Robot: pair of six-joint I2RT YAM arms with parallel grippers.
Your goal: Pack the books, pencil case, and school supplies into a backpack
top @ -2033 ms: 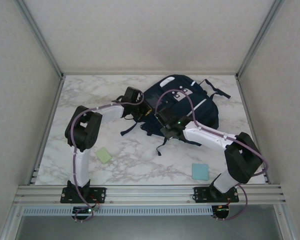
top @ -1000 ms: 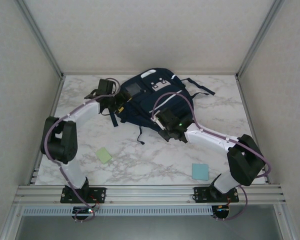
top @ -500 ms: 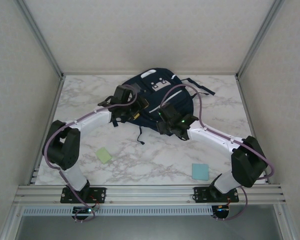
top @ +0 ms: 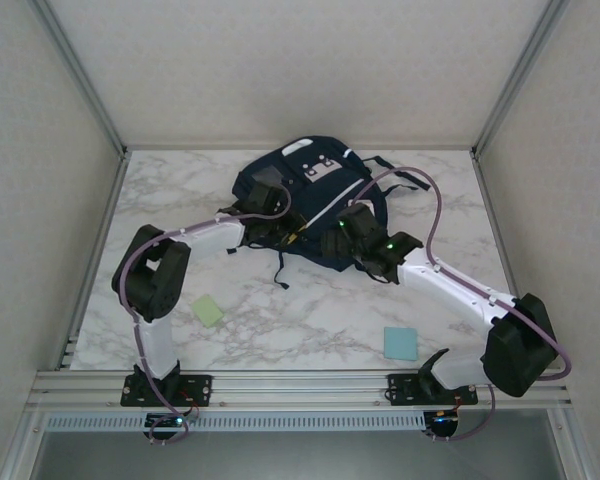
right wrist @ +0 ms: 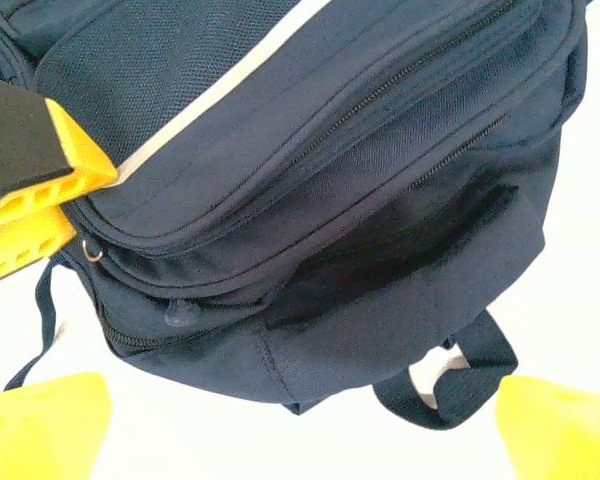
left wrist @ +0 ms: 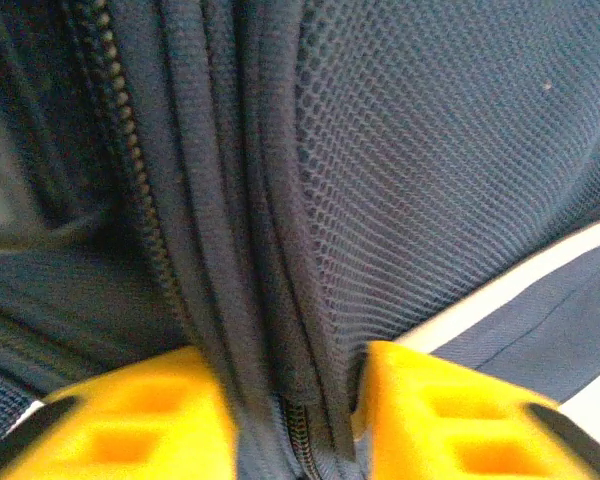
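While your left gripper (left wrist: 295,435) was clamped on a fold of the backpack (top: 315,175) along its zipper seam, the yellow fingers (left wrist: 130,420) pressed the navy fabric from both sides. I judge that this hold pinned the edge so the bag's mouth could be pulled wide. Your right gripper (right wrist: 300,440) hung with its jaws fully apart, holding nothing, just in front of the backpack's near side, where a dark pocket gaped between the seams. Outward from the backpack, toward the arm bases, the pale green pad (top: 208,310) lay well apart on the tabletop (top: 310,320) to the backpack's left-front. The light blue pad (top: 401,343) lay to its right-front, and neither was packed yet.
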